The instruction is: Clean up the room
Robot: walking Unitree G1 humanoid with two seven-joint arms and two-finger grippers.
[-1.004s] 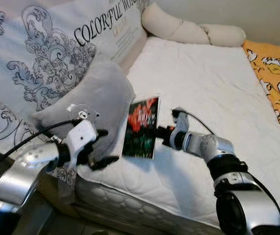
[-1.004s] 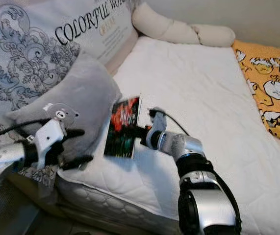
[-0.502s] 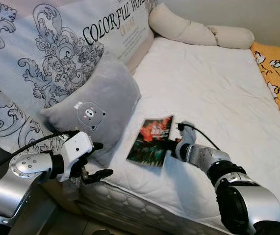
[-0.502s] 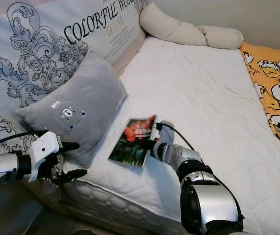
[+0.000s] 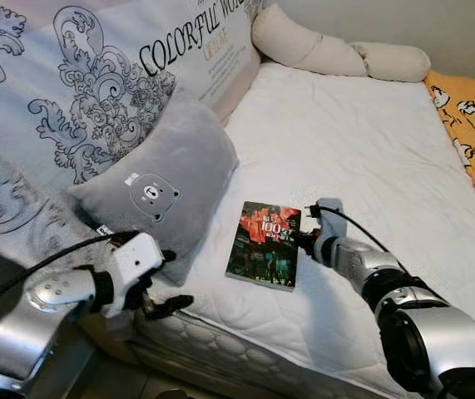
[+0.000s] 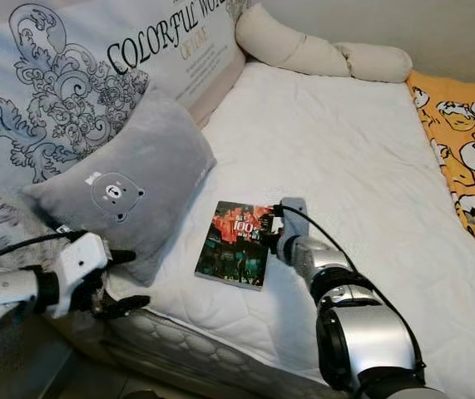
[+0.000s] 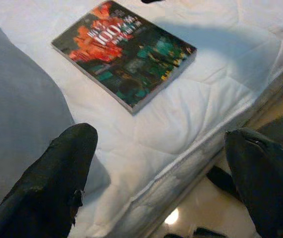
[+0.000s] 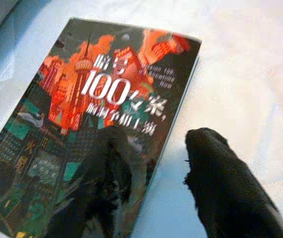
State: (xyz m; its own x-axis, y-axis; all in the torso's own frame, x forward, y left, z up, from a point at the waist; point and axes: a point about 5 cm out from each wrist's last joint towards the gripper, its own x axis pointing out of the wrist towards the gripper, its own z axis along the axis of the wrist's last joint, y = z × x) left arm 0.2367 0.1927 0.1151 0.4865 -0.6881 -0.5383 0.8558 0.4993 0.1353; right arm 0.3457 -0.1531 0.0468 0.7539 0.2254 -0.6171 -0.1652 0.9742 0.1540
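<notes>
This was a bedroom in a home. A bed with a white quilted mattress point(image 5: 362, 158) took up most of the view. Along its left side leaned a large printed pillow point(image 5: 96, 91), with a small grey bear-face cushion point(image 5: 166, 187) resting against it. A long cream bolster point(image 5: 337, 54) lay at the mattress's far end, and an orange cartoon-print blanket point(image 5: 474, 141) covered its right edge.

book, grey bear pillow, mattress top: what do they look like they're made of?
Book: paperback, glossy printed paper cover; thin, lies flat, with sheen on the artwork.
Grey pillow: plush or fleece fabric, matte and fuzzy, stitched bear face; soft fill, judging by its rounded bulge.
Mattress: white quilted textile, matte, with stitched diamond lines and puckering; fibre cannot be told.
</notes>
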